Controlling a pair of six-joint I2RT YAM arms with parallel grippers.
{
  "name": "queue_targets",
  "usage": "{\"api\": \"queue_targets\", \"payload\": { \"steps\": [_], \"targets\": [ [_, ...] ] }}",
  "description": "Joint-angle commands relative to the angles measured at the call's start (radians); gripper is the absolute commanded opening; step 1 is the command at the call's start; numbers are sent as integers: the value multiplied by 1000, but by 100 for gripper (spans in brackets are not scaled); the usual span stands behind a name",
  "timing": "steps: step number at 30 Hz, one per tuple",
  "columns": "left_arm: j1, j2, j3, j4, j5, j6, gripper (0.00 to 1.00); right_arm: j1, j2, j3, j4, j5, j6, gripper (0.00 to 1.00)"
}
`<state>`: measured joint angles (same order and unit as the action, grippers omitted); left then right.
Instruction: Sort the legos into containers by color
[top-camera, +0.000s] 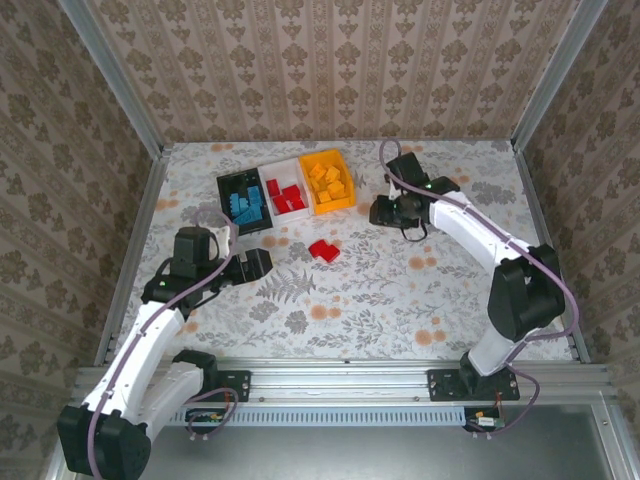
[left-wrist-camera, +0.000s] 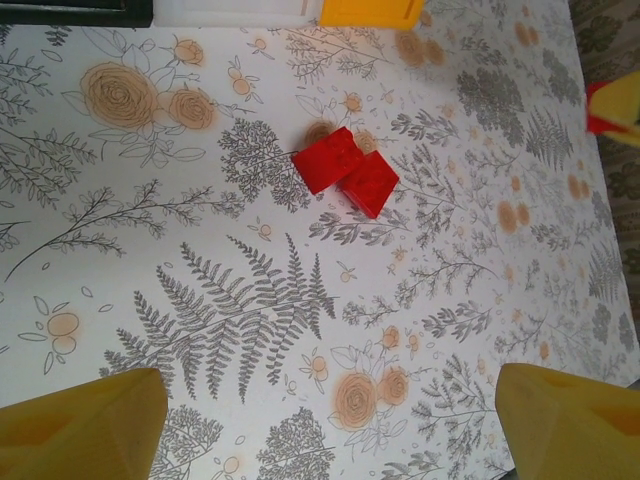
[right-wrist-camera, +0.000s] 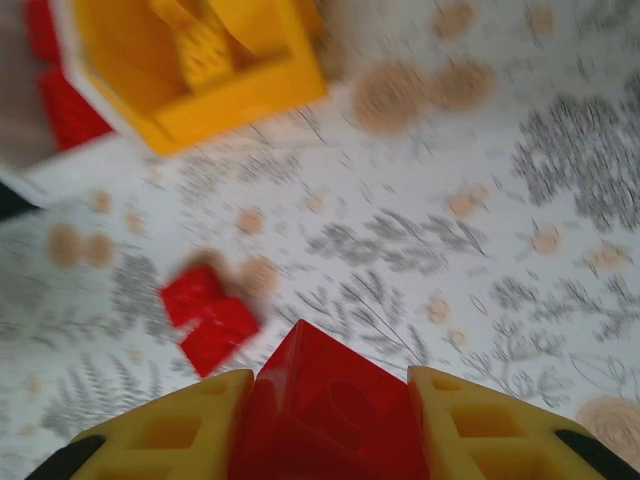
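Two red legos (top-camera: 323, 250) loose | right end effector (right-wrist-camera: 328, 425) clamps red brick (right-wrist-camera: 320, 375) | left end effector (left-wrist-camera: 325, 380) apart

Floral table (top-camera: 400, 290), 3 bins (top-camera: 335, 208), 2 legos (top-camera: 323, 250)

Light: bright, even, soft.
Shadows: faint beside the yellow bin (top-camera: 333, 206).
Blur: right wrist view smeared around that bin.

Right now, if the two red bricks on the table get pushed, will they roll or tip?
The red bricks look low and boxy, so they'd probably slide, not roll. They lie touching, possibly unjoined, so a push may separate them.
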<state>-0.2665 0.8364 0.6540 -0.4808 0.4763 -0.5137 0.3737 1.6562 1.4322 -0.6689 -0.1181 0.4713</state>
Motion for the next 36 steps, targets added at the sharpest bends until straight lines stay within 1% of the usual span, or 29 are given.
{"api": "queue_targets", "payload": {
  "steps": [1,5,11,16,20,22,24,32,36],
  "targets": [
    [11,-7,-11,27,22,-18,87,10,-23,115,-31,-68,-9,32],
    [19,-15,-16,21,21,-14,87,34,26,275,-77,-98,-17,32],
    [35,-30,-36,28,28,-21,88,99,185,580,-159,-108,-30,32],
    [45,-45,-40,15,35,-20,88,153,383,909,-269,-98,-56,32],
    [61,-74,-46,-9,35,-16,88,178,569,1208,-365,-94,-59,32],
    [71,-87,-53,-17,36,-13,88,185,643,1310,-383,-100,-47,32],
    [82,-99,-60,-25,41,-11,88,190,687,1342,-359,-104,-28,31],
    [114,-107,-71,-29,68,-3,88,211,784,1314,-211,-101,-13,30],
    [125,-107,-73,-27,77,0,88,235,824,1283,-105,-34,-52,30]
  ]
}}
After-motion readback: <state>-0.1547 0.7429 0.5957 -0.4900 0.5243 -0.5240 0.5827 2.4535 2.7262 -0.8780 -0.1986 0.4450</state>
